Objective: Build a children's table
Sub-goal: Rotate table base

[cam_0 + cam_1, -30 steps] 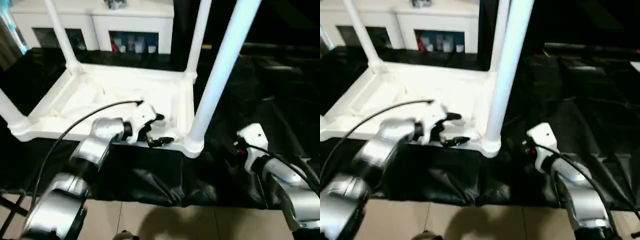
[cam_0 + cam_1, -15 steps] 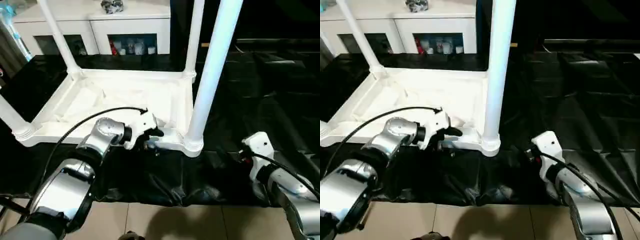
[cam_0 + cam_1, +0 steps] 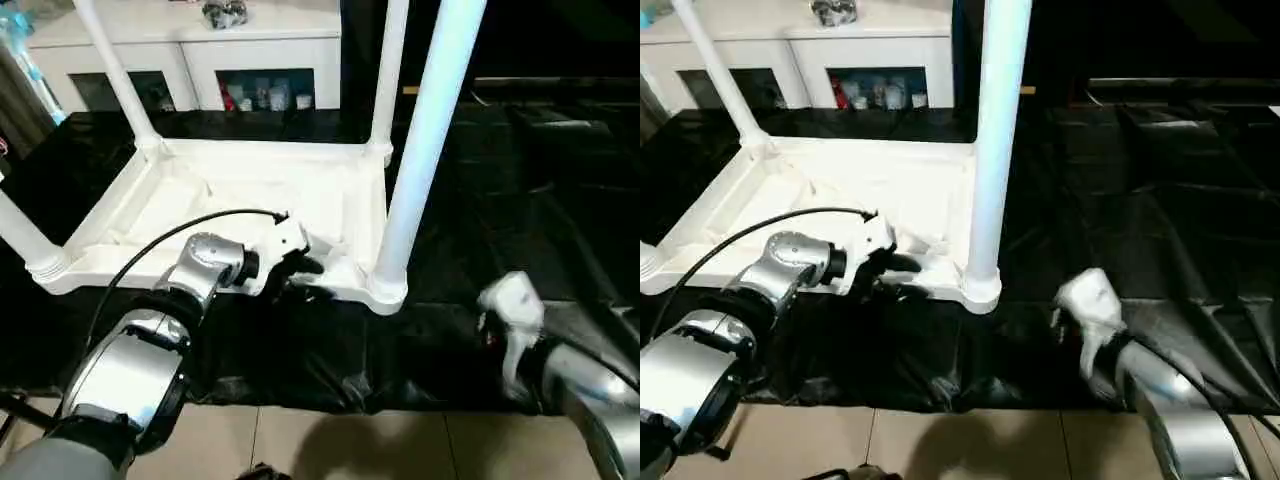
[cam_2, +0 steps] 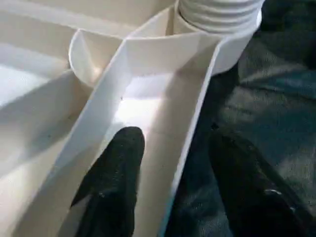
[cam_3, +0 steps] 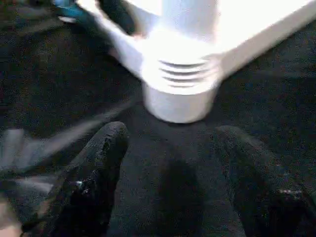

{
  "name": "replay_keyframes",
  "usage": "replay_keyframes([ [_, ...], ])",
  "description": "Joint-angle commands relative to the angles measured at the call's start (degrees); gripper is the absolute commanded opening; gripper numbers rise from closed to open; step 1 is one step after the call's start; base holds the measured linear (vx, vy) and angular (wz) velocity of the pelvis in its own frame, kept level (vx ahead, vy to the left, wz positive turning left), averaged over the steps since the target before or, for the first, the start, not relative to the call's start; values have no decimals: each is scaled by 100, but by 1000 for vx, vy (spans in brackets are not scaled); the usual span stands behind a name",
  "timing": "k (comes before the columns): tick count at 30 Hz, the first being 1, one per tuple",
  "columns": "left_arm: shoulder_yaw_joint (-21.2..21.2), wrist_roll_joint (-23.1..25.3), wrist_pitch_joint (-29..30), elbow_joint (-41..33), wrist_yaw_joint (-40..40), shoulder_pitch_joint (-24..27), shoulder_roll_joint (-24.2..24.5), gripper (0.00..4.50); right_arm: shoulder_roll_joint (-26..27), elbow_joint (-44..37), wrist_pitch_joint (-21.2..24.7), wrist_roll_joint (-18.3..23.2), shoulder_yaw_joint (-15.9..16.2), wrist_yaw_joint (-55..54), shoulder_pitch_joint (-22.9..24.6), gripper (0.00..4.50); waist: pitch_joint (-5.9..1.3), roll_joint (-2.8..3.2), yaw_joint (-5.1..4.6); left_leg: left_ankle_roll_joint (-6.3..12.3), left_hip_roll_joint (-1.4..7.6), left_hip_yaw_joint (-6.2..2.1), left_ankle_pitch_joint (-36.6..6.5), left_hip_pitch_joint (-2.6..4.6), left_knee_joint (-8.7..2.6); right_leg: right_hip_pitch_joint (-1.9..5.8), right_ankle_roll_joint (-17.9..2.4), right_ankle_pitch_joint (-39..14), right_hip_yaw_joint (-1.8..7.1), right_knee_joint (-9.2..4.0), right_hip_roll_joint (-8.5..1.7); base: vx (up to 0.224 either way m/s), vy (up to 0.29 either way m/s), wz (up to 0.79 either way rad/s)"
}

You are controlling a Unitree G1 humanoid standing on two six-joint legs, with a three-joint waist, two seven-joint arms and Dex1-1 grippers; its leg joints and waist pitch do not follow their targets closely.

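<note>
Left eye view: children's table (image 3: 250, 200) lies upside down on a black sheet (image 3: 520, 180), legs pointing up. Nearest leg (image 3: 425, 150) and the two far legs run off the top edge; the fourth leg (image 3: 22, 240) is cut by the left edge. Left gripper (image 3: 300, 275) sits at the table's near rim, close to the near-right corner socket (image 3: 385, 290); its fingertips are small and dark here, hard to separate. Right arm's white wrist housing (image 3: 510, 305) is smeared; the right gripper itself is hidden behind it. White cabinet (image 3: 180, 50) stands at the back, contents behind the glass unreadable.

Right eye view: same layout. Table left of centre, right wrist housing low on the black sheet, apart from the corner socket.

Left wrist view: left gripper (image 4: 170, 163) spread apart, straddling the outer wall of the table's rim. One finger (image 4: 116, 168) lies inside the rim channel, the other (image 4: 242, 182) outside over the black sheet. Whether the pads touch the wall: cannot tell. Ribbed base of the leg is cut off at the picture's edge.

Right wrist view: right gripper (image 5: 168, 173) partly open, nothing between its fingers (image 5: 94, 168). Ribbed corner socket (image 5: 182, 84) ahead of the fingertips, apart from them. Blurred streak at one side, unidentifiable.
</note>
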Motion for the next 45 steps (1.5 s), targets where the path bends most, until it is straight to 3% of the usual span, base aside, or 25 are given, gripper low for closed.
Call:
replay_keyframes([
  [1, -70, 127, -27, 73, -67, -75, 58, 215, -111, -218, 145, 138, 42, 144, 5, 317, -340, -36, 14, 522, 376, -193, -895, 105, -343, 271, -1419, 42, 295, -539, -582, 0, 0, 0],
  [5, -37, 125, -28, 96, -113, -74, 38, 194, -135, -220, 186, 151, 29, 160, 7, 317, -347, -32, 9, 420, 382, -199, -923, 107, -357, 276, -1462, 10, 303, -534, -601, 0, 0, 0],
  [12, 79, 145, 18, 148, -236, -108, 3, 122, -228, -315, 306, 250, 51, 253, 29, 317, -379, -6, 7, 570, 382, -206, -656, 87, -329, 287, -1493, 603, 278, -481, -603, 0, 0, 0],
  [21, 105, 172, 93, 147, -421, -73, -54, 50, -206, -295, 279, 214, 32, 141, -13, 317, -405, 35, -8, 698, 398, -213, -559, 82, -318, 292, -1539, 971, 252, -446, -618, 0, 0, 0],
  [25, 240, 29, 175, 71, -494, 60, -86, 22, -131, -254, 201, 148, 32, 30, -102, 317, -390, 34, -41, 665, 381, -209, -649, 72, -327, 307, -1524, 786, 248, -473, -624, 0, 0, 0],
  [26, 271, -7, 205, -20, -598, 149, -60, 18, -94, -220, 152, 112, 14, -34, -153, 317, -387, 3, -59, 660, 382, -208, -649, 68, -339, 313, -1516, 692, 248, -484, -627, 0, 0, 0],
  [27, 264, -7, 204, -65, -636, 192, -40, 9, -81, -204, 131, 103, 4, -56, -174, 317, -387, 26, -74, 662, 378, -211, -626, 57, -338, 316, -1509, 636, 242, -479, -621, 0, 0, 0],
  [28, 266, -32, 197, -188, -666, 294, 15, 9, -59, -167, 110, 100, -28, -93, -210, 317, -385, -30, -81, 676, 376, -202, -626, 59, -338, 313, -1501, 623, 244, -490, -617, 0, 0, 0],
  [29, 274, -48, 193, -274, -690, 363, 55, 9, -45, -145, 101, 102, -49, -122, -236, 317, -384, -5, -80, 678, 390, -208, -622, 62, -340, 308, -1523, 579, 250, -475, -634, 0, 0, 0],
  [31, 282, -94, 374, -660, -720, 604, 205, 9, -72, -71, 81, 133, -80, -83, -280, 317, -380, -31, -78, 706, 403, -196, -607, 72, -347, 291, -1520, 509, 252, -478, -627, 0, 0, 0],
  [32, 272, -90, 422, -797, -733, 683, 256, 9, -82, -55, 77, 141, -82, -72, -289, 317, -375, -136, -70, 739, 391, -188, -539, 50, -347, 305, -1504, 454, 251, -461, -637, 0, 0, 0],
  [33, 265, -112, 465, -1073, -766, 841, 328, 9, -90, -13, 60, 140, -81, -57, -304, 317, -375, -95, -55, 735, 408, -189, -529, 63, -350, 282, -1463, 291, 254, -466, -657, 0, 0, 0],
  [34, 273, -159, 560, -1447, -785, 1043, 411, 9, -96, 44, 33, 148, -73, -20, -330, 317, -375, -95, -55, 735, 408, -189, -529, 63, -350, 282, -1463, 291, 254, -466, -657, 0, 0, 0],
  [35, 288, -194, 602, -1746, -769, 1203, 473, 9, -97, 95, 11, 150, -64, 1, -356, 317, -351, -197, -85, 709, 406, -169, -580, 55, -374, 267, -1387, 16, 245, -503, -629, 0, 0, 0],
  [36, 316, -265, 787, -2241, -751, 1444, 554, 9, -96, 186, -17, 132, -47, 17, -423, 317, -381, -189, -51, 655, 450, -195, -550, 78, -385, 271, -1390, -52, 253, -445, -678, 0, 0, 0],
  [37, 347, -302, 930, -2573, -741, 1599, 598, 9, -93, 245, -35, 116, -34, 19, -469, 317, -333, -185, -81, 675, 431, -176, -566, 59, -394, 230, -1371, -140, 254, -488, -647, 0, 0, 0],
  [38, 354, -316, 1090, -3129, -752, 1878, 683, 9, -85, 334, -51, 122, -8, 35, -561, 317, -334, -237, -83, 659, 433, -163, -554, 78, -398, 213, -1358, -216, 256, -489, -640, 0, 0, 0],
  [39, 354, -316, 1090, -3129, -752, 1878, 683, 9, -85, 334, -51, 122, -8, 35, -561, 317, -335, -220, -83, 646, 437, -167, -550, 75, -397, 214, -1343, -223, 259, -484, -642, 0, 0, 0],
  [40, 336, -293, 1121, -3332, -753, 1992, 718, 9, -88, 383, -65, 125, 18, 62, -608, 317, -322, -292, -92, 640, 425, -145, -568, 88, -401, 200, -1320, -220, 269, -502, -611, 0, 0, 0],
  [41, 295, -273, 1221, -3686, -761, 2181, 782, 9, -98, 447, -88, 124, 60, 117, -659, 317, -330, -273, -81, 621, 425, -156, -559, 83, -402, 215, -1328, -193, 270, -477, -626, 0, 0, 0],
  [43, 215, -281, 1421, -4215, -818, 2445, 859, 9, -113, 554, -126, 79, 132, 171, -747, 317, -333, -317, -78, 632, 440, -155, -485, 85, -408, 214, -1321, -65, 269, -458, -638, 0, 0, 0],
  [45, 172, -325, 1576, -4581, -765, 2601, 864, 9, -109, 635, -155, 69, 156, 203, -813, 317, -336, -280, -74, 635, 442, -148, -443, 109, -402, 191, -1364, 66, 273, -449, -627, 0, 0, 0],
])
